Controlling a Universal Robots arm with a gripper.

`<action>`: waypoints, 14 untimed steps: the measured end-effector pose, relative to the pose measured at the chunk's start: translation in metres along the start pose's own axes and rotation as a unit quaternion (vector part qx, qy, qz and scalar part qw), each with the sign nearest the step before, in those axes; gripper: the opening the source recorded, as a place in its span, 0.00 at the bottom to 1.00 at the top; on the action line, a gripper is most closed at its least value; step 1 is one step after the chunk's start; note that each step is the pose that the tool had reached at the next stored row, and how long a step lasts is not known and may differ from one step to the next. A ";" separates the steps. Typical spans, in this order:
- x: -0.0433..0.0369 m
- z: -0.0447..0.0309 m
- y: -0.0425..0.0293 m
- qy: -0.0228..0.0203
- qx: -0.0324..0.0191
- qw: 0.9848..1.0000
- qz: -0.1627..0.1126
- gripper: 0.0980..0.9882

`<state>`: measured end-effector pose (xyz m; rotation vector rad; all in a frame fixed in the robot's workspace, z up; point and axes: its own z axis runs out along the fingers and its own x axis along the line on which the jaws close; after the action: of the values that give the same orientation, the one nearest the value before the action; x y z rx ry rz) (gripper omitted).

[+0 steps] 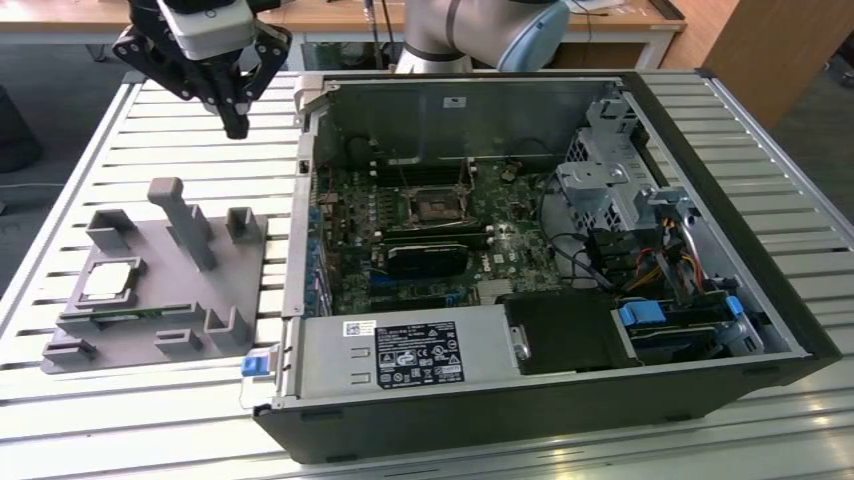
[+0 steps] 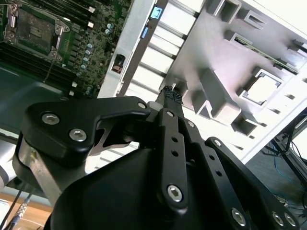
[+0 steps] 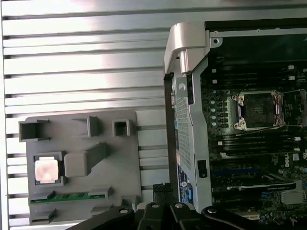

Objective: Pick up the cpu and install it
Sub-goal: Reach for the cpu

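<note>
The cpu (image 1: 110, 281) is a small silvery square lying flat in a pocket of the grey fixture (image 1: 200, 300), on the slatted table at the exterior view's left. Both wrist views show the cpu (image 2: 263, 89) (image 3: 46, 170) in that pocket. My gripper (image 1: 236, 126) hangs high above the table, beyond the fixture's far end and beside the open computer case. Its fingers (image 2: 169, 96) are shut together with nothing between them. The black cpu socket (image 1: 434, 205) (image 3: 256, 110) (image 2: 33, 31) sits on the motherboard inside the case, with its metal frame around it.
A green memory stick (image 1: 134, 313) (image 3: 69, 196) lies in a slot of the fixture near the cpu. A tall grey post (image 1: 180, 220) rises from the fixture. The case wall (image 1: 310, 190) stands between fixture and motherboard. Drive cages and cables (image 1: 641, 240) crowd the case's right side.
</note>
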<state>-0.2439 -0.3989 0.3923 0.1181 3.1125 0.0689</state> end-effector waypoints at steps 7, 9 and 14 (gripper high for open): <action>0.0063 -0.0001 -0.0005 0.000 0.000 1.000 0.000 0.01; 0.0082 -0.0001 -0.0006 0.000 0.000 1.000 0.000 0.01; 0.0125 -0.0002 -0.0010 0.000 0.000 1.000 0.000 0.01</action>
<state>-0.2564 -0.3990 0.3922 0.1179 3.1124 0.0690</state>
